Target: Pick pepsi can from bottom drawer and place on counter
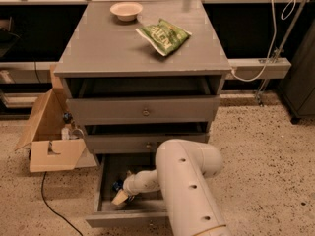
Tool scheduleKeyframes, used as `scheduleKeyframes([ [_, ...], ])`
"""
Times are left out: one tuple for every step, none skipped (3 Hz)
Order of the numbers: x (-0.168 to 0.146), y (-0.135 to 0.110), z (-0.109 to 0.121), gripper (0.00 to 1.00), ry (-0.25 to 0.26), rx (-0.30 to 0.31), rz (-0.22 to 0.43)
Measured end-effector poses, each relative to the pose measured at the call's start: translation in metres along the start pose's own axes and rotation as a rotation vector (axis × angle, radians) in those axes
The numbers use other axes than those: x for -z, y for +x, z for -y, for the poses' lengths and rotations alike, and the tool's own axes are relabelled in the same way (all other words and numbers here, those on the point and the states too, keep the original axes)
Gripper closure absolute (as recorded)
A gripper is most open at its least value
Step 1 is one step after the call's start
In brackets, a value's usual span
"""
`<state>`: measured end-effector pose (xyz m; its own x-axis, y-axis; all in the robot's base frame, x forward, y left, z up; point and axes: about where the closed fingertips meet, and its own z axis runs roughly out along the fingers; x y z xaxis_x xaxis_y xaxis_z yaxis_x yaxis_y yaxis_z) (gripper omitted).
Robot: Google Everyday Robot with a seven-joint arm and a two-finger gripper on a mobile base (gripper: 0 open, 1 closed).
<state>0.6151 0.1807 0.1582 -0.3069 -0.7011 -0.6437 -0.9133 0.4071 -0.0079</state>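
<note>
Sitting in the left half of the open drawer (123, 219), the can (117, 185) shows only as a small dark-blue patch, mostly hidden by the hand (120, 196). The hand is down inside the drawer, right against it; it is still wide open. Up on the table (98, 48) lie a bowl (126, 10) and, further right, a green bag (163, 36).

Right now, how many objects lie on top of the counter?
2. A small bowl sits near the counter's back edge; a green crisp bag lies to its right, nearer the middle. The gripper is down inside the bottom drawer, so it hides nothing up there.
</note>
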Motion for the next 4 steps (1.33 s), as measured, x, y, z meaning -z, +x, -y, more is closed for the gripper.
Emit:
scheduleKeyframes([
  [-0.020, 0.006, -0.003, 0.13, -0.008, 0.005, -0.014],
  [-0.032, 0.011, -0.003, 0.36, -0.020, 0.007, -0.009],
  [-0.028, 0.010, 0.000, 0.67, -0.025, 0.032, 0.017],
  [0.004, 0.003, -0.004, 0.91, -0.082, 0.122, 0.090],
])
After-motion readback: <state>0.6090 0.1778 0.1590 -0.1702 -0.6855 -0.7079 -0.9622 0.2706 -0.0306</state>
